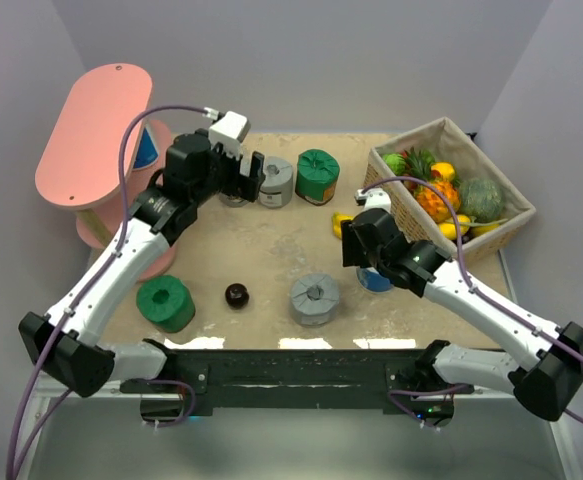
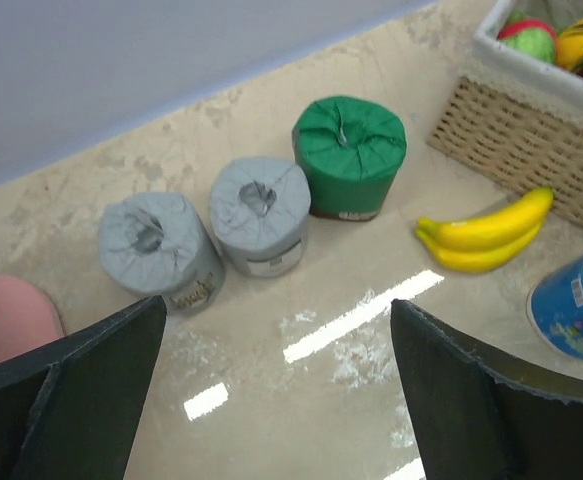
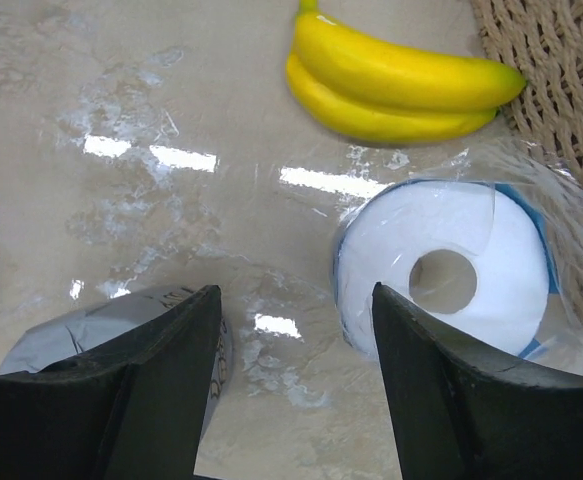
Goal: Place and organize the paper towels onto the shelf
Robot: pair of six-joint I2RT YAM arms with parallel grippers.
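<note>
The pink shelf (image 1: 91, 130) stands at the far left; a white-and-blue roll (image 1: 151, 146) shows between its tiers. My left gripper (image 1: 255, 174) is open and empty, held above the table just short of two grey rolls (image 2: 156, 245) (image 2: 261, 210) and a green roll (image 2: 349, 150). My right gripper (image 3: 293, 292) is open and empty, low over bare table between a white-and-blue roll (image 3: 441, 275) on its right and a grey roll (image 3: 91, 335) on its left. Another green roll (image 1: 165, 302) lies at the front left. The front grey roll (image 1: 314, 298) is in the top view.
A wicker fruit basket (image 1: 491, 225) stands at the back right, with a banana bunch (image 3: 396, 80) on the table beside it. A small dark ball (image 1: 237, 295) sits between the front green and grey rolls. The shelf's pink edge (image 2: 6, 320) shows by my left finger.
</note>
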